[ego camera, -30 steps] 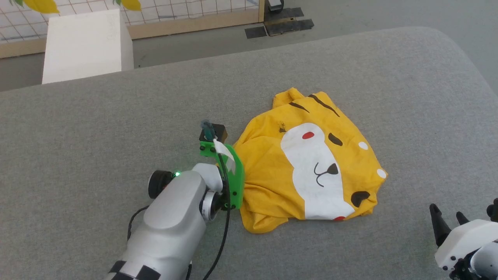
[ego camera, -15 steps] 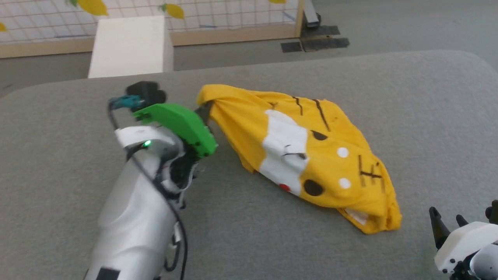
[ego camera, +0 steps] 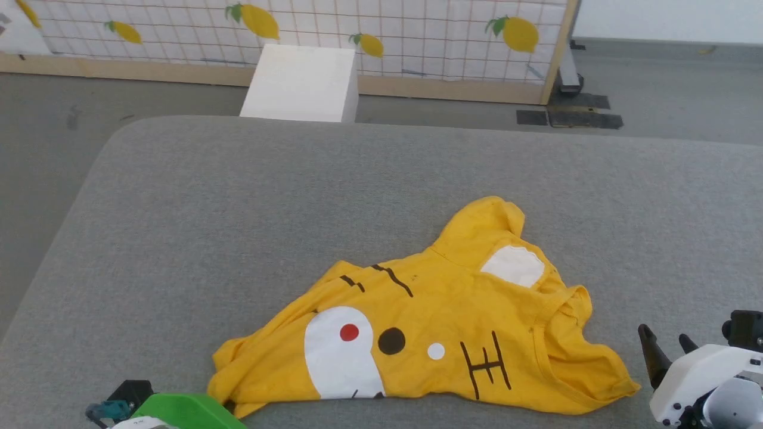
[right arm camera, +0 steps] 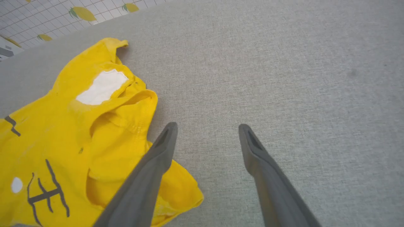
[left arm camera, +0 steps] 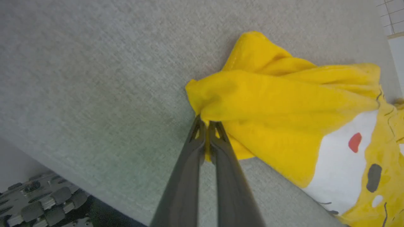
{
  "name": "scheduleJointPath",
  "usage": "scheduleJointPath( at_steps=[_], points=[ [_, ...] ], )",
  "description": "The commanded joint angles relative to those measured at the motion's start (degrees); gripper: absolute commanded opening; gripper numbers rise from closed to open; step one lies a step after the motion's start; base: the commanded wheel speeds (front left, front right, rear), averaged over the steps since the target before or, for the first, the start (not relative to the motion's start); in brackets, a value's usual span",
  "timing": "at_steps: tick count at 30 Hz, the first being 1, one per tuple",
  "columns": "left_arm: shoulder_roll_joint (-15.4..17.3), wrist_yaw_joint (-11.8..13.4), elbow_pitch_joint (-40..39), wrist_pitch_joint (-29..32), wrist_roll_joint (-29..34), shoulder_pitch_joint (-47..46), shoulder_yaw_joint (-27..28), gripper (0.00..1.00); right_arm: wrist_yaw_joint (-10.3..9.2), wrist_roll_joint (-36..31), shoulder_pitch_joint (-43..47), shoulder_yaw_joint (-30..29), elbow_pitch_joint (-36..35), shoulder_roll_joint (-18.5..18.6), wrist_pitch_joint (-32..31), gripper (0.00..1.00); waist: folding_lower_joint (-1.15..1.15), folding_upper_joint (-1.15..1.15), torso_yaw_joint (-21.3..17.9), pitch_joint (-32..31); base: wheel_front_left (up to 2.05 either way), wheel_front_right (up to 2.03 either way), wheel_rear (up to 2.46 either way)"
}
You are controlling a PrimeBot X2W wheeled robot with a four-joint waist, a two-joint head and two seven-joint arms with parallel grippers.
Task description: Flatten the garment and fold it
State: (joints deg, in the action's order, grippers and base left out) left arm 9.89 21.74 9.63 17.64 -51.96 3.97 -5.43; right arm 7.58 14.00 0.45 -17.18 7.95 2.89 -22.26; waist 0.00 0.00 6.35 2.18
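The garment (ego camera: 429, 322) is a yellow T-shirt lying print-up and rumpled on the grey padded surface (ego camera: 238, 202), with white patches, black stripes and a red dot showing. In the left wrist view my left gripper (left arm camera: 206, 126) is shut on a bunched yellow corner of the garment (left arm camera: 284, 101), low over the surface. Its green wrist bracket (ego camera: 179, 414) sits at the head view's bottom left, beside that corner. My right gripper (ego camera: 664, 342) stands open just right of the shirt's sleeve. In the right wrist view the right gripper (right arm camera: 208, 127) has bare fabric surface between its fingers, with the garment (right arm camera: 63, 126) to the left.
Beyond the surface's far edge stand a white box (ego camera: 301, 83) and a lemon-printed grid panel (ego camera: 387, 36) on grey floor. The surface's near edge (left arm camera: 72, 186) runs close under the left gripper, with a dark floor mat (left arm camera: 31, 201) below.
The left gripper shut on the shirt's edge and drew it toward the near left, spreading the shirt wider. The head camera has turned too. The right gripper stayed open.
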Motion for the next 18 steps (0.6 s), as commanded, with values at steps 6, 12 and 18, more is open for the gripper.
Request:
scheduleJointPath(
  at_steps=[6, 12, 18],
  points=[
    [-0.2, -5.2, -5.0, -3.9, 0.2, -2.4, 0.0, 1.00, -0.09, -0.8, 0.1, 1.4, -0.7, 0.0, -0.7, 1.00, 0.00, 0.00, 1.8, -1.3, 0.00, 0.00, 0.00],
    [4.1, -9.1, -8.4, -22.9, 16.2, -7.4, -3.6, 1.00, -0.09, -2.8, -0.2, 6.0, -1.5, 0.0, -6.5, 1.00, 0.00, 0.00, 0.9, -0.9, 0.00, 0.00, 0.00],
    [3.5, -11.0, -6.6, -31.6, 24.5, -8.1, -7.6, 1.00, -0.09, -8.3, -1.5, 10.8, 0.0, 0.0, -14.2, 1.00, 0.00, 0.00, 0.6, 0.2, 0.00, 0.00, 0.00]
  ],
)
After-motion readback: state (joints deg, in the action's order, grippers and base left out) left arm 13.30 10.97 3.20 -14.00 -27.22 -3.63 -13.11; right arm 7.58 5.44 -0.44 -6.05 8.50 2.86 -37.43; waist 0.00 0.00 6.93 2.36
